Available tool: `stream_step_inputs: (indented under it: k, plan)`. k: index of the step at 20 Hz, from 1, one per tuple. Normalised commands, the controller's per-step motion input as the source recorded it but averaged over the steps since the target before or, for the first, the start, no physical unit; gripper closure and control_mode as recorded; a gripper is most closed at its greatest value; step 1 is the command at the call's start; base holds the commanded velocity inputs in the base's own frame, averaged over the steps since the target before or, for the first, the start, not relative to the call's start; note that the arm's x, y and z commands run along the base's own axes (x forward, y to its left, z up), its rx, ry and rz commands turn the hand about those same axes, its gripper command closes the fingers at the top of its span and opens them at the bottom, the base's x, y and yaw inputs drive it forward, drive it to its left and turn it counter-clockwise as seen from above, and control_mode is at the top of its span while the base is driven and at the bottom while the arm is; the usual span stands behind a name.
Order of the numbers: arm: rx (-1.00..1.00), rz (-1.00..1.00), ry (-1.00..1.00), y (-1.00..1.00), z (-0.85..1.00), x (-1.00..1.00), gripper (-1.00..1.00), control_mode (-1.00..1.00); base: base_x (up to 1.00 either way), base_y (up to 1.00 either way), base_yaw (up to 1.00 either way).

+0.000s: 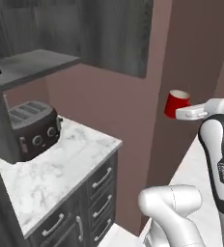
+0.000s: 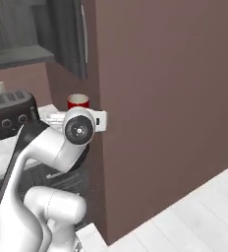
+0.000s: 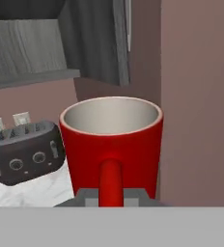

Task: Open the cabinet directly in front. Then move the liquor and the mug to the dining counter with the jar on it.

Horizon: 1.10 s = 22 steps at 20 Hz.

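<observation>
Red mug [image 3: 112, 144], rigid, light, likely chip-prone: pinched by fingers [image 3: 111, 195] on handle at 6 o'clock.

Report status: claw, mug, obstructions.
Claw shut on small red mug by handle. Mug upright, airborne. Brown wall close beside; black toaster behind.

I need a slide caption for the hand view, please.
Shut gripper holding the bright red mug by its handle, black toaster and open grey cabinet behind.
</observation>
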Motion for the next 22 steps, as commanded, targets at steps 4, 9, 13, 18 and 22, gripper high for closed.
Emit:
stream_step_inputs:
  k: [4,9,13,18,22]
  plan:
    - [0.00,0.00,0.00,0.00,0.00,0.00,1.00,1.00,-0.02,0.06,-1.00]
    - [0.00,0.00,0.00,0.00,0.00,0.00,1.00,1.00,0.00,0.03,-1.00]
    - [0.00,0.00,0.00,0.00,0.00,0.00,1.00,1.00,0.00,0.01,-1.00]
    - [0.00,0.00,0.00,0.00,0.00,0.00,1.00,1.00,0.00,0.01,-1.00]
    - [0.00,0.00,0.00,0.00,0.00,0.00,1.00,1.00,0.00,0.03,-1.00]
